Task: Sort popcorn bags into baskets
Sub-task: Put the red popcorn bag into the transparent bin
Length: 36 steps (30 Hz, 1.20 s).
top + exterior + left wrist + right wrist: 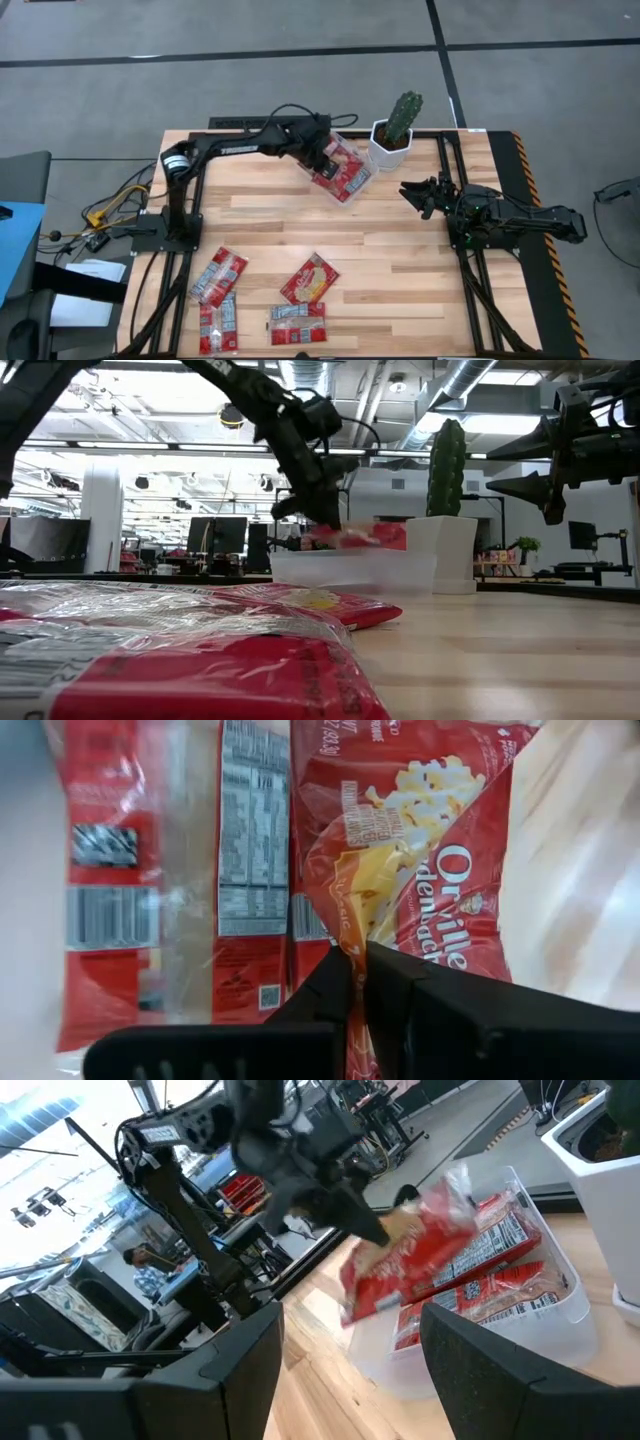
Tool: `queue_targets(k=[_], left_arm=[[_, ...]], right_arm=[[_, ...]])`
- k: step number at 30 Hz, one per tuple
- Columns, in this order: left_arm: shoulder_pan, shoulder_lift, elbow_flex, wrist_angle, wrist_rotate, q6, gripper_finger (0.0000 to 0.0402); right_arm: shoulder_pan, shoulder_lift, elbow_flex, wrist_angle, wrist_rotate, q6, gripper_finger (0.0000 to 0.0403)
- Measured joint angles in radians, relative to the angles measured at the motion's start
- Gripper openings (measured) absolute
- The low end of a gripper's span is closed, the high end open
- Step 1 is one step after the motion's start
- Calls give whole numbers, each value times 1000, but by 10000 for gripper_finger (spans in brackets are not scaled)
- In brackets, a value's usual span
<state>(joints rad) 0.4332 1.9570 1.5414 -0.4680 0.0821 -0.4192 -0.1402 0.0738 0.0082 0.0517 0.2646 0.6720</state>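
The clear tub (352,188) sits at the table's far middle with several red popcorn bags (250,850) lying in it. My left gripper (325,160) reaches over the tub and is shut on one more red bag (430,1240). Four other bags lie near the front edge (218,275), (309,278), (218,328), (297,323), flat on the wood. My right gripper (412,192) hangs open above the table's right part, pointing at the tub, and touches nothing. My left gripper pinches the red bag between its two shut fingers at a creased fold (362,935) near the bag's edge. The fingers come slanting down from the table's left side. The bag (358,537) sits tilted over the tub; whether it rests on the bags below, I cannot tell.
A white faceted pot (388,152) with a green cactus (405,115) stands just right of the tub. Bare wood lies between the tub and the front bags. Dark frame rails (470,280) run along the table's left and right sides.
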Motion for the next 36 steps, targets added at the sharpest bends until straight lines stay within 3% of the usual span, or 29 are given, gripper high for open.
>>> queue_targets(k=[9,29,36], left_arm=[[-2,75,1,70,44,-11,0],[-32,76,1,140,16,7,6],[-51,76,1,195,-16,15,69]], right_arm=[[0,0,0,-1,3,0,260],[0,0,0,-2,7,0,260],[0,0,0,-2,7,-1,260]])
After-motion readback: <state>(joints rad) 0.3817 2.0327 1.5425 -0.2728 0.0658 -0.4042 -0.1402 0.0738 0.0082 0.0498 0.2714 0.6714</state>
